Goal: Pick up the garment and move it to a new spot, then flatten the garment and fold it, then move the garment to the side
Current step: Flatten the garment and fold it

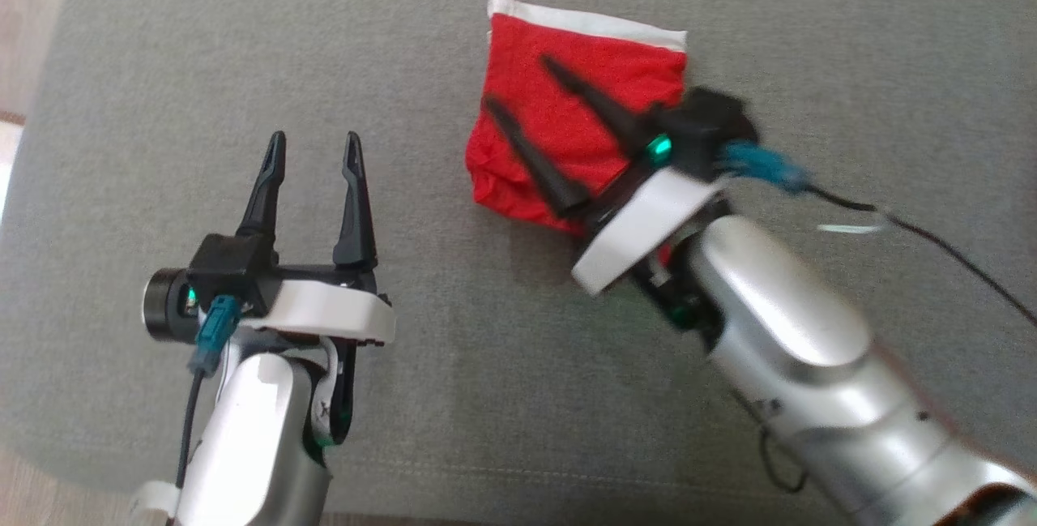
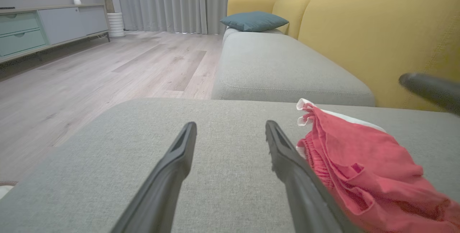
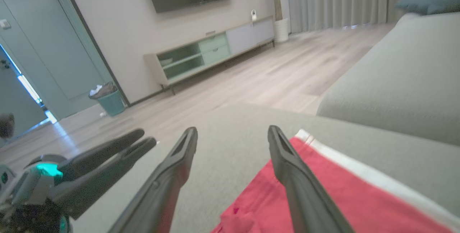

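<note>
— Where's the garment [image 1: 579, 113] now?

— Folded into a red square on the grey cushion [image 1: 486, 396], with a white band along its far edge. The right gripper [image 1: 516, 81] hangs over it, its 2 fingers spread and holding nothing. The left gripper [image 1: 315, 137] sits off to the side, clear of the cloth, also splayed and empty.

— How will it handle?

— Light and floppy, I'd say, and the layers could slide apart. I'd pinch through all of them at the near folded edge so the fold holds.

— Any label or writing?

— None I can read. It's just plain red cloth and that 1 white strip.
</note>
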Controlling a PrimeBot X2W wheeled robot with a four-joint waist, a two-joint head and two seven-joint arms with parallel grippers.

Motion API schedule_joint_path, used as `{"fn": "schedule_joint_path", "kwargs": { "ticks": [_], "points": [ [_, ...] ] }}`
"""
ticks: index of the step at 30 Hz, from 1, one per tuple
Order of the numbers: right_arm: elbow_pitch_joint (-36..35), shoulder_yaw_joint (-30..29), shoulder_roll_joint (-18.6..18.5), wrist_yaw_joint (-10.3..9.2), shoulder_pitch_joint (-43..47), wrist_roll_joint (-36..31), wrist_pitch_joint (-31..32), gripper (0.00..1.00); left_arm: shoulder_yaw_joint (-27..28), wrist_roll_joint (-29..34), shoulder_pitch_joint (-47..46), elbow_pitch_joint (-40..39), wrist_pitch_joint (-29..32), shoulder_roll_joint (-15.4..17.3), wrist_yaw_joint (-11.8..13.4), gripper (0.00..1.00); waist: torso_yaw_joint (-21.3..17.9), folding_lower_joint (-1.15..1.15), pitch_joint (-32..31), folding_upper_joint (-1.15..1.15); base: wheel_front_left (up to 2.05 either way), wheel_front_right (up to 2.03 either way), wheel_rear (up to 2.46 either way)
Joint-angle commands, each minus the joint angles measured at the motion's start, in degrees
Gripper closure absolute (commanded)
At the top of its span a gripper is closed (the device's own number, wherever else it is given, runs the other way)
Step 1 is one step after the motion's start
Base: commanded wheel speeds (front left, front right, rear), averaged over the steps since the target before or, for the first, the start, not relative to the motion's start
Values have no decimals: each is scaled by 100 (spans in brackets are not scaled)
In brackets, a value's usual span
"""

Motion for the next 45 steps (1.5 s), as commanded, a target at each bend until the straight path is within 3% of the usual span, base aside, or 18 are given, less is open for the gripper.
{"fn": "schedule_joint_path", "kwargs": {
  "ticks": [1,10,18,33,45],
  "points": [
    [-243,-152,-43,18,17,-90,-186,0,209,35,-9,-182,-29,55,23,0,-75,0,-48,0,0,0,0],
    [-860,-2059,-668,18,1170,-689,-392,0,294,93,87,-164,-29,175,32,0,-423,0,-246,0,0,0,0],
    [-1774,-3357,-522,18,2507,-1166,27,0,331,94,302,-156,-29,296,50,0,-628,0,-518,0,0,0,0],
    [-2673,-3939,-66,18,3901,-1441,692,0,340,12,1058,-286,102,500,126,0,-749,0,-1224,0,0,0,0],
    [-3008,-4031,61,18,4331,-1582,979,0,288,-70,1447,-421,253,568,171,0,-767,0,-1535,0,0,0,0]
  ]
}}
